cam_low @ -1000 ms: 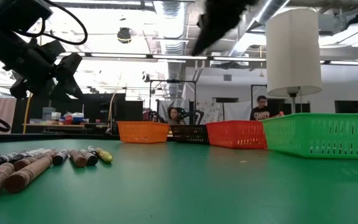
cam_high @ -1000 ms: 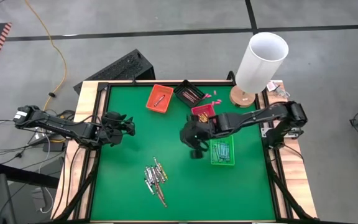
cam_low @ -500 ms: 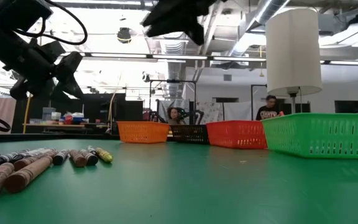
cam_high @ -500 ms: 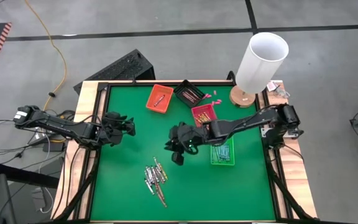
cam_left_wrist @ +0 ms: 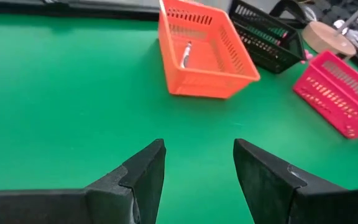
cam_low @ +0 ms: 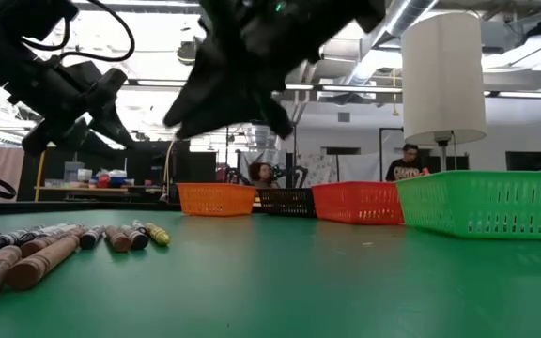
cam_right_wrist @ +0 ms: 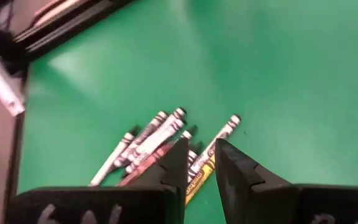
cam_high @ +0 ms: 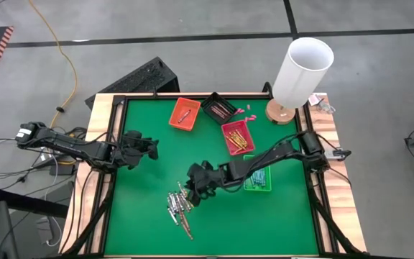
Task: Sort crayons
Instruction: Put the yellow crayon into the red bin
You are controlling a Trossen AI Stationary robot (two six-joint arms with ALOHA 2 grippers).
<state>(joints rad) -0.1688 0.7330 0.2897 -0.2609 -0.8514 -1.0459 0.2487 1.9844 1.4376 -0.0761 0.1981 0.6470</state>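
Crayon pile: the loose crayons (cam_high: 179,208), thin paper-wrapped sticks in grey, brown-red and yellow, lie bunched on the green felt table (cam_high: 142,216) toward its near edge, well apart from the trays. In the right wrist view they fan out just beyond the fingertips (cam_right_wrist: 166,152).
Right gripper: the right gripper (cam_high: 192,188) hangs above the upper end of the pile, not touching it. Its two dark fingers stand a narrow gap apart, with nothing between them.
Right arm pose: the arm reaches long and low across the table from the right rail, passing over the green mesh tray (cam_high: 257,178), wrist tipped down toward the crayons.
Left gripper: the left gripper (cam_high: 148,147) waits near the left rail, its fingers spread wide and empty, facing the orange mesh tray (cam_left_wrist: 204,53).
Trays: the orange tray, the black mesh tray (cam_high: 219,108) and the red mesh tray (cam_high: 236,137) sit in a row at the far side; each already holds some crayons.
Step in hand: judged to be the approach for picking one more crayon.
Doing it well: the narrow gap suits a single stick; aiming at an outlying crayon at the pile's edge, with fingers set across its length, should avoid pinching two or scattering neighbours. Descending straight down would keep the pile undisturbed.
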